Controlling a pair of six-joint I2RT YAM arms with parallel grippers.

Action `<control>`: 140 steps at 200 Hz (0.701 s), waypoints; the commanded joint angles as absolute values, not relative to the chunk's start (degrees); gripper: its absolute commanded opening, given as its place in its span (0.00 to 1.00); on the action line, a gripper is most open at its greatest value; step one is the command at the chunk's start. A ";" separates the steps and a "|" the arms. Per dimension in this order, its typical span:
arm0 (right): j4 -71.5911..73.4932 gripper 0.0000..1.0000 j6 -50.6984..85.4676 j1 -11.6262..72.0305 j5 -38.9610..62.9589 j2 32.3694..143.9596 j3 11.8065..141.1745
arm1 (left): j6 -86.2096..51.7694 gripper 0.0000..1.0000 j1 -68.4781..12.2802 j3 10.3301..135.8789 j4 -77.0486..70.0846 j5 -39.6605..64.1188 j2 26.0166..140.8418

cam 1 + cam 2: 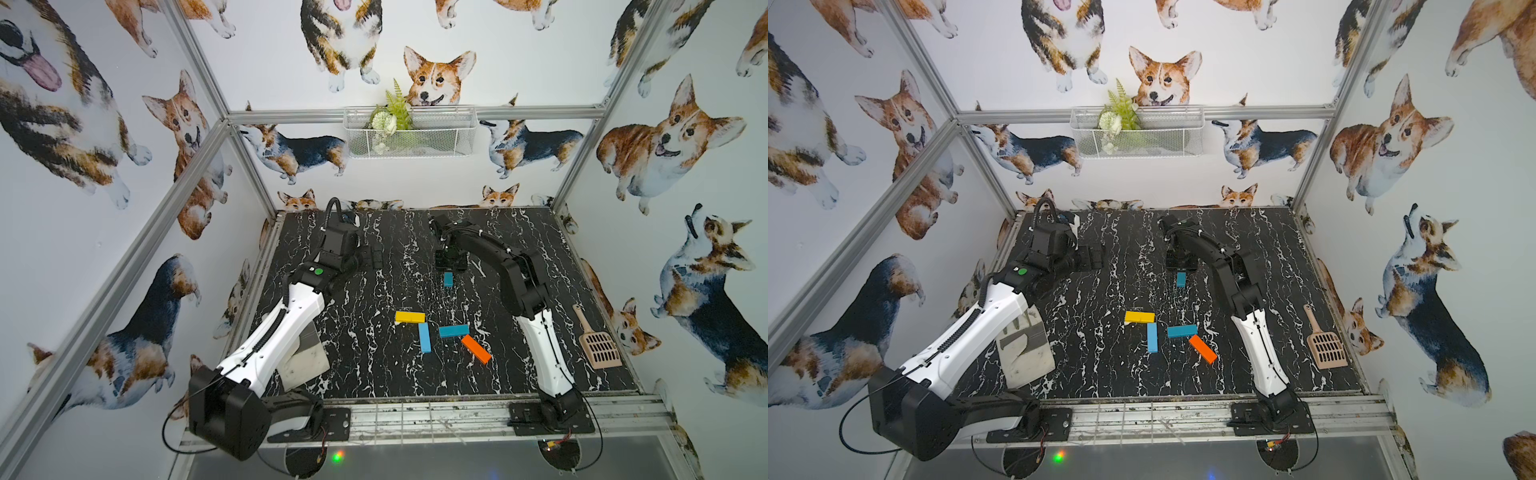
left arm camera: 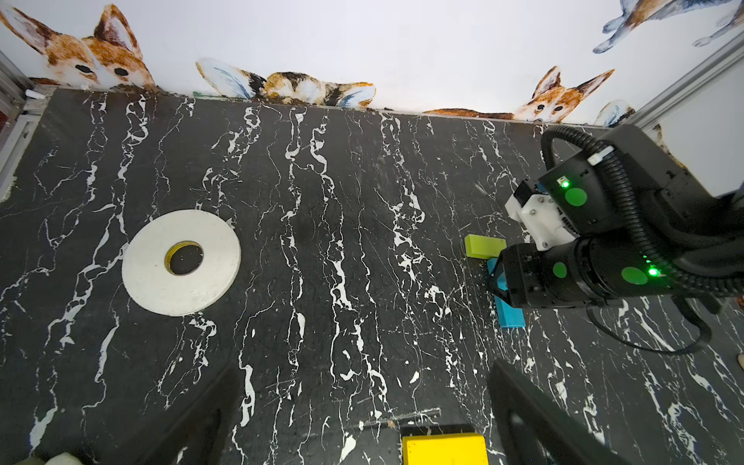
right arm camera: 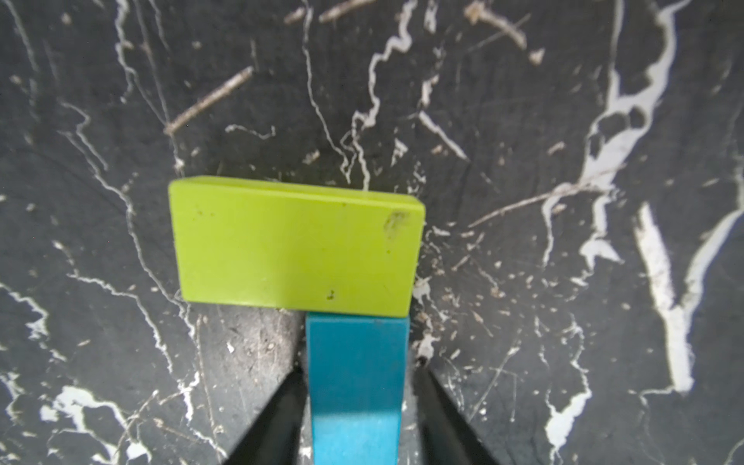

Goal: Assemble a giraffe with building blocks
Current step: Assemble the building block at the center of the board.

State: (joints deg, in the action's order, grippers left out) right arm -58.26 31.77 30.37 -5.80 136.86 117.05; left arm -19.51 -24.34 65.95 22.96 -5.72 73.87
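Read clock positions in the top views, twelve at the back wall of the black marbled table [image 1: 374, 374]. Note the left arm [image 1: 270, 332] stretched from seven o'clock up to ten, ending in the left gripper [image 1: 370, 258], spread wide and holding nothing. Follow the right arm [image 1: 536, 332] from five o'clock to the right gripper [image 3: 360, 368], lowered near twelve. Disregard the beige scoop [image 1: 596, 343] near four o'clock and the white ring [image 2: 181, 261], shown only in the left wrist view. Find four loose building blocks [image 1: 1181, 331] just toward six of centre: yellow bar [image 1: 409, 317], blue bar [image 1: 424, 337], second teal bar [image 1: 454, 331], orange bar [image 1: 476, 349]. Locate the giraffe [image 3: 342, 298] so far beneath the right gripper: a teal neck bar [image 1: 448, 279] butted endwise against the long edge of the shorter lime green block [image 3: 296, 245]. Observe jaws narrowly parted astride the neck bar, with a slim gap either side: apparently released, not gripped. Judged as neck placement ending; next, rise straight up without nudging the joint, then fetch the yellow bar to extend the neck toward six.
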 commanded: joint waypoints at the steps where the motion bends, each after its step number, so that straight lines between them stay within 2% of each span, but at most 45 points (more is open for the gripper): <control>1: -58.63 0.69 30.63 30.44 -4.95 136.70 117.22 | -19.78 1.00 -24.21 66.36 21.76 -5.58 73.56; 33: -54.36 1.00 27.86 30.44 -3.87 131.51 112.33 | -19.69 1.00 -24.25 66.36 21.81 -5.75 73.64; 61: -51.02 0.99 24.99 32.34 -7.20 121.74 103.47 | -19.69 1.00 -24.23 66.42 21.78 -5.63 73.65; 92: -45.45 1.00 19.14 40.62 -9.70 108.84 89.42 | -19.69 1.00 -24.24 66.37 21.84 -5.80 73.26; 118: -40.68 0.80 16.67 45.01 -0.76 103.82 81.86 | -19.85 1.00 -24.09 66.44 22.34 -8.35 72.03; 127: -39.78 0.77 14.86 45.14 4.59 104.03 81.18 | -20.25 1.00 -23.77 66.24 22.62 -10.23 71.27; 140: -40.87 0.76 11.64 45.83 6.55 105.55 82.20 | -20.97 1.00 -23.57 65.77 23.04 -14.28 69.96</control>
State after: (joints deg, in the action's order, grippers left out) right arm -44.10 18.11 44.77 -1.45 104.55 82.06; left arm -19.66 -24.01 65.98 23.07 -7.44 71.77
